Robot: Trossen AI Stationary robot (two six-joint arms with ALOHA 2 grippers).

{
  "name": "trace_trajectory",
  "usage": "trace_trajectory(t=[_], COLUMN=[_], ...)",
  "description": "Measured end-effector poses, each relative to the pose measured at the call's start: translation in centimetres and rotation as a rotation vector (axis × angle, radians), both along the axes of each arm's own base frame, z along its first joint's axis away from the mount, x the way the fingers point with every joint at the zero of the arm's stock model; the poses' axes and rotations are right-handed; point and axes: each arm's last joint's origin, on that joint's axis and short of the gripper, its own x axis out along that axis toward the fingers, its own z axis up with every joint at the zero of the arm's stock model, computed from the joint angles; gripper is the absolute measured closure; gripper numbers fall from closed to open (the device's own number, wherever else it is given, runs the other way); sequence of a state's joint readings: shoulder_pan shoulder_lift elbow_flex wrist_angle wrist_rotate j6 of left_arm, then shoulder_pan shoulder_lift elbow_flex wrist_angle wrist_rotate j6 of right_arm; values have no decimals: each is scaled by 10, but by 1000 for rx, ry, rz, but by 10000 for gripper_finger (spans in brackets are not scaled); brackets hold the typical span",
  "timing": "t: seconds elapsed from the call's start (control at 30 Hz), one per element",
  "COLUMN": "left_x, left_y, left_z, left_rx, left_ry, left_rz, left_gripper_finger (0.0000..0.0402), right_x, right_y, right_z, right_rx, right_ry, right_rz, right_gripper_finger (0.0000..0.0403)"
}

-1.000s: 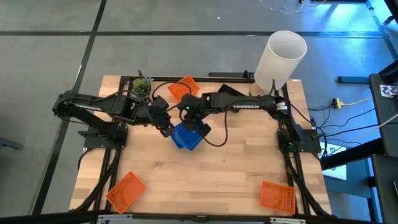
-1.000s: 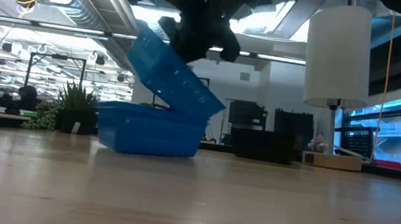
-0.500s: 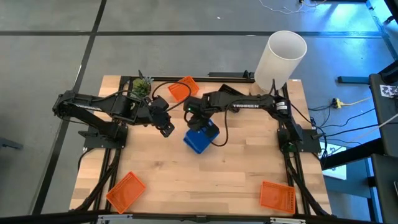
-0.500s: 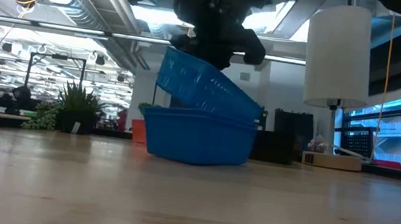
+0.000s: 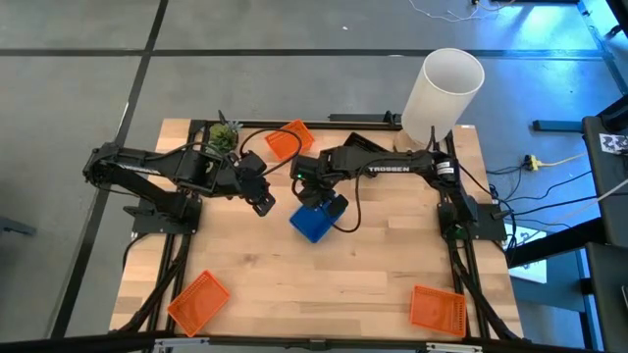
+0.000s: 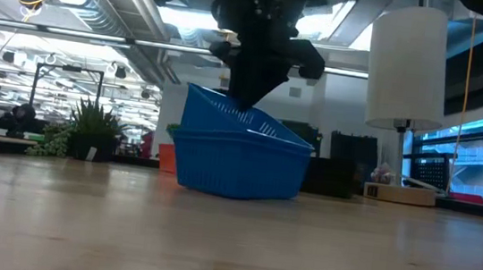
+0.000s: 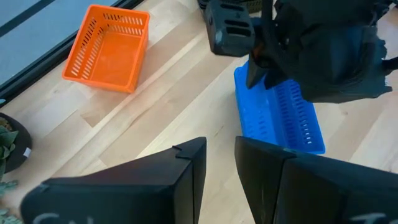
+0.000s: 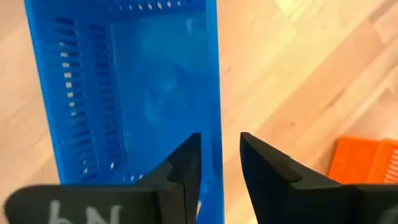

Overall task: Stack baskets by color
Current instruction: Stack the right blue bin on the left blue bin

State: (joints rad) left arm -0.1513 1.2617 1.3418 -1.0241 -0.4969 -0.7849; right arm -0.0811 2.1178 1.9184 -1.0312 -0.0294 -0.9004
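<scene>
Two blue baskets [image 5: 312, 224] sit nested mid-table. The upper one [image 6: 243, 122] rests tilted inside the lower one [image 6: 238, 166], which stands on the wood. My right gripper [image 8: 221, 155] is above them, pointing steeply down and open, one finger on each side of the upper basket's long wall [image 8: 211, 93]. My left gripper [image 5: 263, 204] hangs just left of the stack, open with nothing between its fingers [image 7: 221, 168]. Three orange baskets lie apart: far [image 5: 287, 139], near left [image 5: 199, 299], near right [image 5: 438, 309]. A black basket is in view. My right gripper stands with its open fingers [image 8: 186, 162] over the rim of the upper blue basket's long wall [image 8: 214, 124], coming from above and lying across it. I cannot tell whether either finger touches the wall. The basket rests in the lower one.
A tall white cylinder [image 5: 444, 93] stands at the far right corner. A small green plant [image 5: 224, 135] sits at the far left beside the far orange basket [image 7: 106, 46]. Bare wood lies along the table's near half between the two near orange baskets.
My right gripper went toward the table's right edge with the tilted upper blue basket, and the lower one slid along with it. The gripper then tipped more steeply down. The upper basket has sunk into the lower one and lies flatter than before.
</scene>
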Motion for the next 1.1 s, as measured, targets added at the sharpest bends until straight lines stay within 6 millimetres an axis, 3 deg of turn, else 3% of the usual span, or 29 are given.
trace_trajectory(t=[0.2,0.3,0.4,0.6,0.8,1.1], left_x=[0,0,0,0,0,0], left_y=[0,0,0,0,0,0], left_z=[0,0,0,0,0,0], left_rx=[0,0,0,1,1,1], left_ry=[0,0,0,1,2,2], left_rz=[-1,-1,-1,-1,-1,-1], left_gripper_finger=[325,325,325,325,325,324], right_x=[0,2,1,6,14,6], right_y=[2,3,0,-8,-19,-37], right_z=[32,50,55,23,-10,-42], right_rx=[73,195,334,425,519,554], right_ry=[-46,-100,-118,-119,-228,-203], right_rz=[-32,-42,-13,-1,17,-72], right_gripper_finger=[302,305,305,305,305,305])
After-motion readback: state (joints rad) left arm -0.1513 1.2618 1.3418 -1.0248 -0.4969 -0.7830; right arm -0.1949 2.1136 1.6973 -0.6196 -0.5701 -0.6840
